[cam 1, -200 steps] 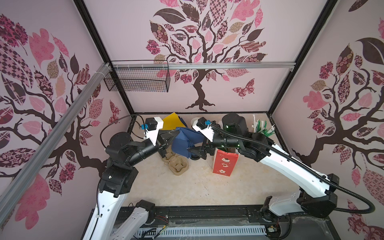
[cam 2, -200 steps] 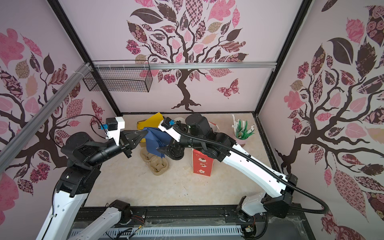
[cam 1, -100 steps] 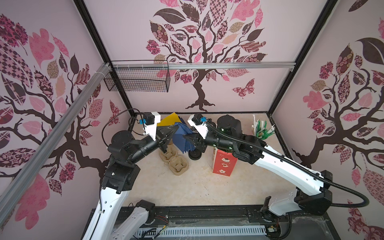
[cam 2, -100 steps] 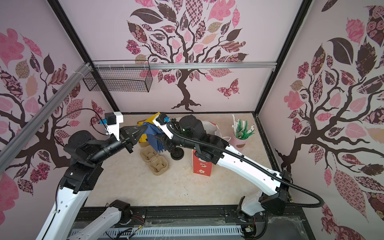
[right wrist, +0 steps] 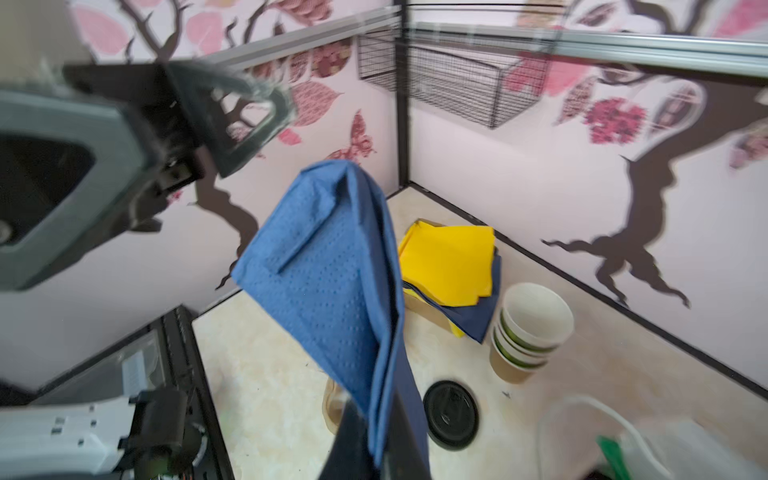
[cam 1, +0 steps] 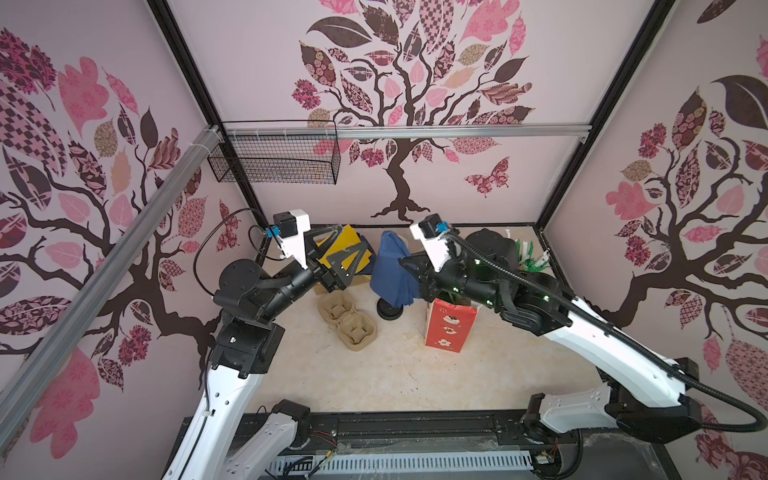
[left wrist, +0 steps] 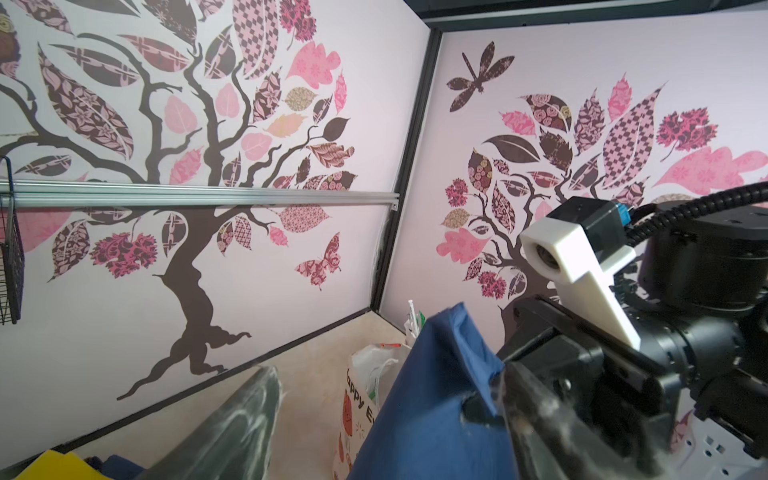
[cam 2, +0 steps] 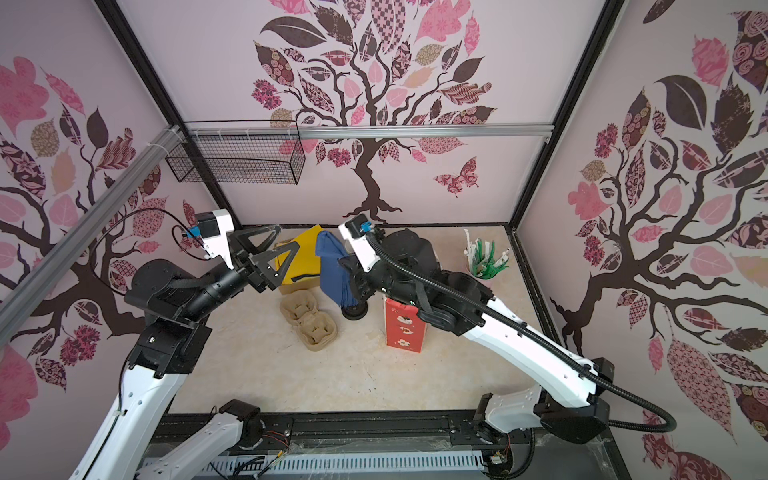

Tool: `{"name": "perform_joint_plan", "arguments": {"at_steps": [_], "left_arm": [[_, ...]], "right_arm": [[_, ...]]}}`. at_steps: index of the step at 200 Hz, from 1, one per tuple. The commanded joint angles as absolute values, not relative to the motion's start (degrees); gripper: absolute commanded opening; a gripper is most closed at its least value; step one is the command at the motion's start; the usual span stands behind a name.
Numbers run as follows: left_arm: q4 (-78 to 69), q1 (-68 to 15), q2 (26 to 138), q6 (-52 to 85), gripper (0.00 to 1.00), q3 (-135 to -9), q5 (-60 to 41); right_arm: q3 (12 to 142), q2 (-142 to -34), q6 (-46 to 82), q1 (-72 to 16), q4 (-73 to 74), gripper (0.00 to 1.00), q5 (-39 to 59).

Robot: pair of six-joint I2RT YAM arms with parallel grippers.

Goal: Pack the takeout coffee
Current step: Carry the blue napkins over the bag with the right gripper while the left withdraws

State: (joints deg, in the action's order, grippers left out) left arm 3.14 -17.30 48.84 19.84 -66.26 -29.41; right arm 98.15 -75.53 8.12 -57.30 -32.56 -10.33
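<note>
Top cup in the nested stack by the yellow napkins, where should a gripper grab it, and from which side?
I'd pinch the top cup at its rim, one finger inside, one outside, coming from above. It stands roughly upright, mouth open, nested so deep in the cups below that only a rim band shows.

Blue paper napkin (right wrist: 332,266) looks matt and dimpled, pulp carrier (cam 1: 353,328) rough, green paper cups (right wrist: 534,316) smooth.
</note>
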Motion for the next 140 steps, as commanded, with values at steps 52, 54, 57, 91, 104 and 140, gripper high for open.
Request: {"name": "perform_joint_plan", "arguments": {"at_steps": [52,54,57,91,104,140], "left_arm": [[7.1,-21.9,53.4,20.8,0.9,-59.6,-30.8],[7.4,-22.2,53.6,20.5,0.9,-59.6,-30.6],[7.9,-22.6,53.8,20.2,0.9,-59.6,-30.4],[8.4,-24.1,53.3,20.9,0.9,-57.8,-27.9],[8.5,-24.2,52.8,21.0,0.9,-57.1,-27.1],[9.5,-24.2,51.8,21.2,0.89,-55.7,-24.9]], "right_arm": [[121.2,-80.8,34.0,-50.4,-67.3,0.0,-40.5],[121.1,-80.9,34.1,-49.9,-67.4,0.0,-40.4],[120.9,-81.2,34.1,-49.2,-67.5,0.0,-40.3],[113.8,-82.9,32.7,-41.4,-61.9,0.0,-31.7],[111.7,-84.0,33.2,-40.7,-61.0,0.0,-29.4],[111.2,-86.7,35.9,-40.3,-62.5,0.0,-22.3]]}}
